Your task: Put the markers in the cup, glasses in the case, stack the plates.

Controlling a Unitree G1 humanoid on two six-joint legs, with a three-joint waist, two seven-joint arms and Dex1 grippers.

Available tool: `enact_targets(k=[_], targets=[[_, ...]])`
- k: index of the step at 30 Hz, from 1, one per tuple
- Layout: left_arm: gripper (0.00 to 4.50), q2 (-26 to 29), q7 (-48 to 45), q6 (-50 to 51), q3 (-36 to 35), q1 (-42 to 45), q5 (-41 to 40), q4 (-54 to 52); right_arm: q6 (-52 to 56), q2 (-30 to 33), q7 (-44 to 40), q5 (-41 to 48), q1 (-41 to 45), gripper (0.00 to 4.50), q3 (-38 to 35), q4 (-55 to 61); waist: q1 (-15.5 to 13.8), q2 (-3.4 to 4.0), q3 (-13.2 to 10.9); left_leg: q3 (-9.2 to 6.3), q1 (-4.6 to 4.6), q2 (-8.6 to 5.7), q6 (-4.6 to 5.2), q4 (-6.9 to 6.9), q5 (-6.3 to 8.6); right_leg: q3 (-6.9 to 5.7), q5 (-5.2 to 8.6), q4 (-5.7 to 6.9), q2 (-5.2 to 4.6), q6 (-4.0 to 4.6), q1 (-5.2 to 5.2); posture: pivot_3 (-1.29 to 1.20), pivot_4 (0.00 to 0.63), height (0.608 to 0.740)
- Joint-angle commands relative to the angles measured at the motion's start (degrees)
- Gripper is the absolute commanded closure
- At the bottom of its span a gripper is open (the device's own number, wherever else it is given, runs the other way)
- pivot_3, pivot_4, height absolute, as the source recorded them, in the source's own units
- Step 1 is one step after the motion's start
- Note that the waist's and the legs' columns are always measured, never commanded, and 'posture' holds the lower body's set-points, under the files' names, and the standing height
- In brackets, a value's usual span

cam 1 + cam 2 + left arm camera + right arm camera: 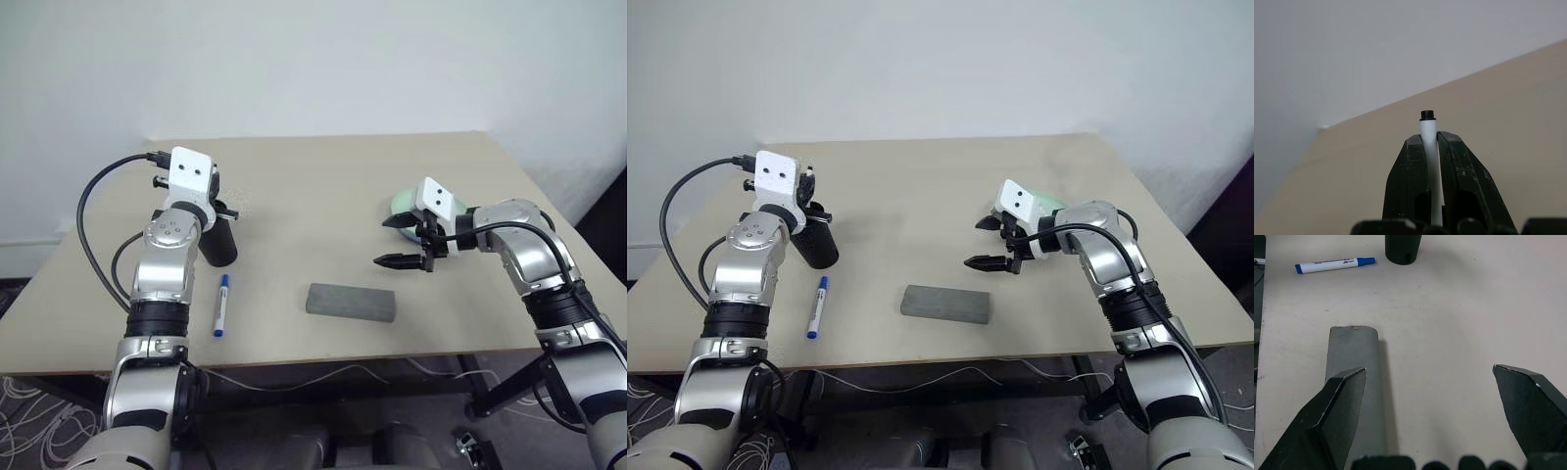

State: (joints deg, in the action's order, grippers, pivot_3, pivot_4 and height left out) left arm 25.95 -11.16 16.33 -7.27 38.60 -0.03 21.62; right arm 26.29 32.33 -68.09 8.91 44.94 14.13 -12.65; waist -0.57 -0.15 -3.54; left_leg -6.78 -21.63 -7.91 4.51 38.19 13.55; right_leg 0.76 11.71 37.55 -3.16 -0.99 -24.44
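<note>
So the left hand (1429,147) is clamped tight on the thinner marker (1428,142), the white one with black ends, and in the left wrist view the pen sticks up between the two black fingers with its black tip poking out past them. From the head views that hand sits right at the black cup (815,245), which looks tilted on the tan surface (343,186), though the wrist blocks the cup's mouth so I can't tell how the pen lines up with it. The other marker, the blue-capped marker (221,305), lies flat on the surface just beside the left forearm, a bit nearer the front edge than the cup and not touched by anything. The grey-green case (351,302) lies closed around the middle of the surface, between the two arms. The right hand (400,242) hangs above the surface with its fingers spread wide and nothing in them, pointing in toward the middle; in the right wrist view the case lies below it, partly behind one finger (1332,416). Right behind that hand a bit of the mint green plate (402,204) peeks out, mostly hidden by the wrist.
</note>
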Motion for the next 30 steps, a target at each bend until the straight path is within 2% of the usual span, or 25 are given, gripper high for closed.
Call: enact_targets(k=[1, 16, 20, 28, 29, 30], targets=[[4.41, 0.2, 0.4, -2.07, -0.96, -0.14, -0.26, -0.52, -0.9, 0.07, -0.16, 0.36, 2.44, 0.0, -1.04, 0.67, -0.04, 0.0, 0.0, 0.0, 0.0, 0.0, 0.0, 0.0, 0.0, 0.0, 0.0, 0.0, 0.0, 0.0, 0.0, 0.0, 0.0, 0.74], [4.41, 0.31, 0.35, -2.37, -0.81, -1.52, -0.38, 0.05, -0.99, -0.08, -0.31, 0.34, 2.77, 0.0, -0.78, 0.52, -0.03, 0.0, 0.0, 0.0, 0.01, 0.0, 0.01, 0.0, 0.0, -0.01, 0.0, 0.0, 0.0, 0.01, 0.0, 0.0, 0.0, 0.74], [3.27, 0.39, 0.48, -2.27, -0.86, -1.43, -0.35, 0.18, -0.91, -0.16, -0.31, 0.37, 2.81, 0.0, -0.72, 0.53, -0.03, 0.0, 0.0, 0.0, 0.01, 0.0, 0.01, 0.0, 0.01, -0.02, 0.0, 0.0, 0.0, 0.0, 0.0, 0.0, 0.0, 0.74], [0.47, 0.43, 0.44, -2.01, -0.86, -1.33, -0.4, 0.19, -0.93, -0.25, -0.24, 0.33, 2.83, 0.0, -0.67, 0.47, -0.03, 0.0, 0.0, 0.0, 0.01, 0.0, 0.01, 0.0, 0.01, -0.02, 0.0, 0.0, 0.01, 0.01, 0.0, 0.0, 0.0, 0.74], [0.17, 0.4, 0.37, -1.87, -0.88, -1.24, -0.5, 0.13, -0.92, -0.26, -0.24, 0.33, 2.84, 0.0, -0.66, 0.46, -0.03, 0.0, 0.0, 0.0, 0.0, 0.0, 0.01, 0.0, 0.01, -0.01, 0.0, 0.0, 0.0, 0.01, 0.0, 0.0, 0.0, 0.74], [0.08, 0.15, 0.11, -1.18, -1.13, -0.95, -1.1, -0.28, -0.93, -0.28, -0.22, 0.31, 2.84, 0.0, -0.66, 0.42, -0.03, 0.0, 0.0, 0.0, 0.01, 0.0, 0.01, 0.0, 0.01, -0.01, 0.0, 0.0, 0.0, 0.01, 0.0, 0.0, 0.0, 0.74]])
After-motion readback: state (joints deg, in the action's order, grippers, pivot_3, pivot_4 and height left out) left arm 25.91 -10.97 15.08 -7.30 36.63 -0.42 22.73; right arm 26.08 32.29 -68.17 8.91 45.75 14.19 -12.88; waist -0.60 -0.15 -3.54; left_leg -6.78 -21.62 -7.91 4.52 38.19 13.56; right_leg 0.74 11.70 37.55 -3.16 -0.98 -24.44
